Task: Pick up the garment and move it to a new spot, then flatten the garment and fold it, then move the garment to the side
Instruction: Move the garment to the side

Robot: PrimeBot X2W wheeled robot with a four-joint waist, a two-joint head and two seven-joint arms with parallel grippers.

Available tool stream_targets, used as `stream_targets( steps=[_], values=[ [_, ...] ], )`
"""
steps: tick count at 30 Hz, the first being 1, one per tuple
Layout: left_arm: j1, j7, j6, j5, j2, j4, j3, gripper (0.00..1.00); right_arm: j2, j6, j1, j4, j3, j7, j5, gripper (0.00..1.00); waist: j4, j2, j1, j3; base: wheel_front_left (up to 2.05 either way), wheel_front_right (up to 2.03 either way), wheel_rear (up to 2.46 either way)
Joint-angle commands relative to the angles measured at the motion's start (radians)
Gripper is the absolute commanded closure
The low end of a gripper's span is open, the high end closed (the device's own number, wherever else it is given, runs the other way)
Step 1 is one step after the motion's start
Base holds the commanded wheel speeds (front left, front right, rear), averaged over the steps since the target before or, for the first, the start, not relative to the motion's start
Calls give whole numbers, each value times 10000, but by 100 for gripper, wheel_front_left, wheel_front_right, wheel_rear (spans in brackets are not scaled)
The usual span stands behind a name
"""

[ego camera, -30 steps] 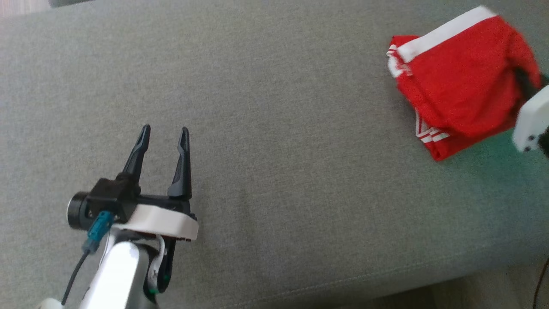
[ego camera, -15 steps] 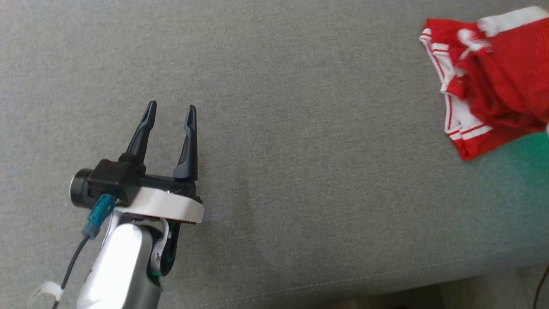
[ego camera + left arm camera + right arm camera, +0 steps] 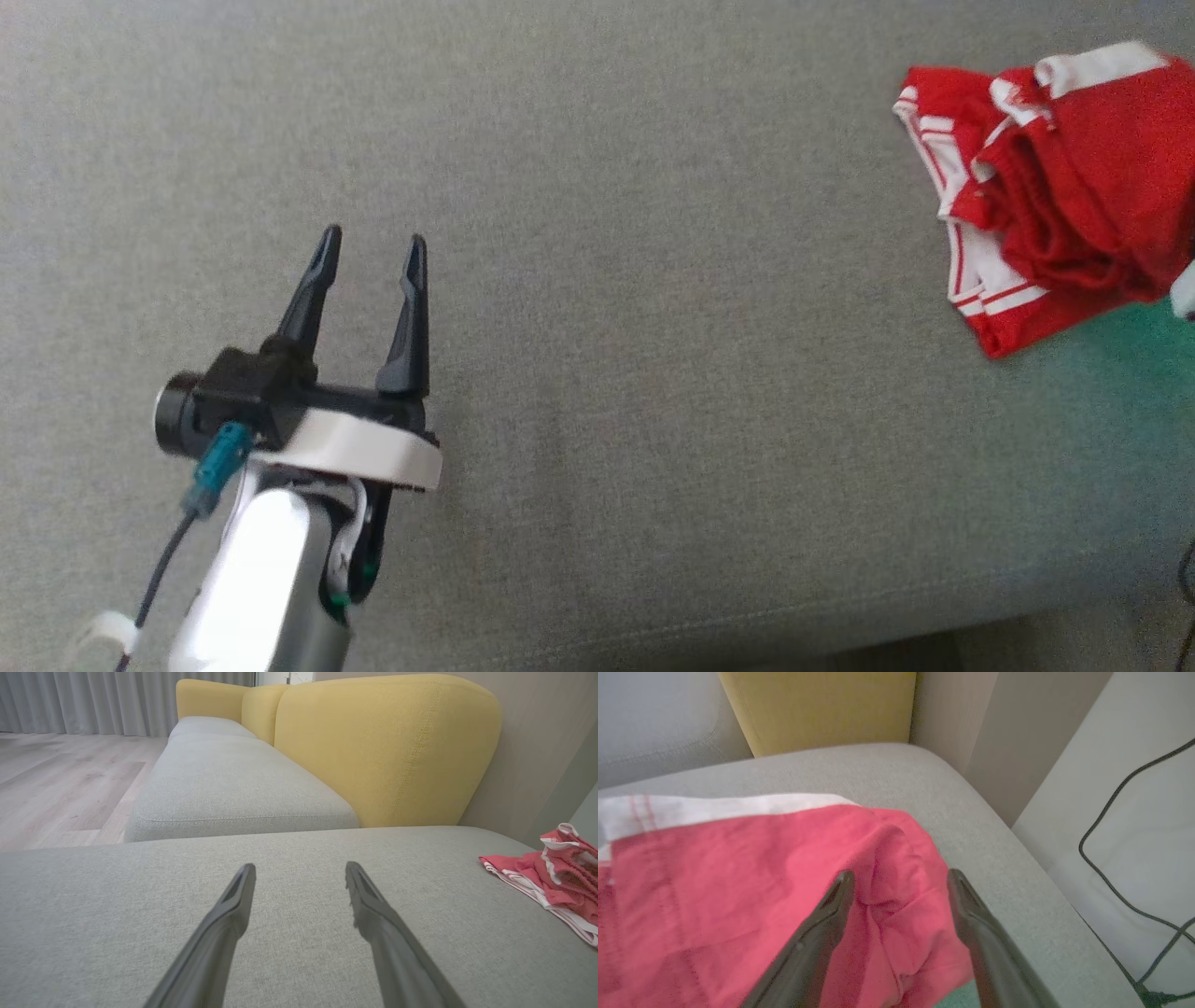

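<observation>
Garment (image 3: pixel 1074 187), red with white trim, is lying bunched at the far right of the grey cushion (image 3: pixel 653 373). Over it the right claw (image 3: pixel 899 879) is hovering, fingers spread, pinching nothing. At the near left, well apart, the left claw (image 3: pixel 373 247) is hanging, also spread.

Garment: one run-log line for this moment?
garment: crumpled on cushion | right hand: open over it | left hand: open, empty

A grey sofa (image 3: pixel 233 798) with yellow backrests (image 3: pixel 383 751) stands against a beige wall (image 3: pixel 523 742). Pale wood floor (image 3: pixel 56 779) reaches grey curtains (image 3: pixel 93 700).
</observation>
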Motion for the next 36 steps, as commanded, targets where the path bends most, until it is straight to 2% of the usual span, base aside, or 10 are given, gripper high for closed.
stream_targets(
  steps=[1,9,14,21,24,36],
  values=[
    [109,-122,43,54,97,-251,373,0,27,65,392,-770,76,-160,-120,0,0,0,0,-493,0,0,0],
    [931,-122,248,-57,181,-128,535,0,1650,65,2676,-4778,544,-658,-330,0,264,0,0,-1652,0,0,0],
    [1277,-99,405,-92,254,-176,597,0,2364,65,3902,-6358,1366,-947,-200,0,777,0,0,-2166,0,0,0],
    [1727,-15,644,-131,456,-265,768,0,2701,65,4878,-7116,2659,-1621,60,0,1415,0,0,-2730,0,0,0],
    [1865,-13,706,-123,521,-303,806,0,2721,65,5088,-7205,2905,-1808,72,0,1517,0,0,-2859,0,0,0],
    [2675,21,805,-103,861,-419,783,0,2739,65,6725,-7622,3083,-1908,477,0,1607,0,0,-3562,0,0,0]
  ],
)
